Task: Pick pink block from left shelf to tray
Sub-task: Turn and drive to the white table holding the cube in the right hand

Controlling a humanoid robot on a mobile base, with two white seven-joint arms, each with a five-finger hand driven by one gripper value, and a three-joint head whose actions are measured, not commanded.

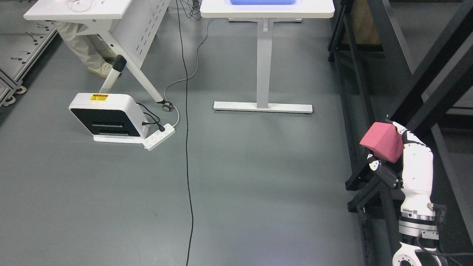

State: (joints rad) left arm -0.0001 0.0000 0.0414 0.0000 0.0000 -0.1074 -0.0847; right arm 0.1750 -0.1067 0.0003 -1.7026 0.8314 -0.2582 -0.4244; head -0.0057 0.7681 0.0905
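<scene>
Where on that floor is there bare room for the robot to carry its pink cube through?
The grey floor is bare between the black cable and the black frame, below the white table's foot. The right hand, gripping the pink block, sits tight against that frame. Left of the cable, a white device and power strip crowd things.

The pink block (382,142) is a flat rose pink, held in the right hand (401,155), which is white with black joints and finger segments, its wrist ringed in silver and black. The floor (258,184) is a dull grey-green crossed by a thin black cable (187,147), and on it stand a white table (266,11) carrying a blue tray (263,2), a white power strip (159,136) and a white device (107,117) with a black panel and a yellow-and-red warning label (99,97). The shelf frame (425,74) at the right is black, and a person's trousers (79,44) at the upper left are beige, with pale cream shoes.
</scene>
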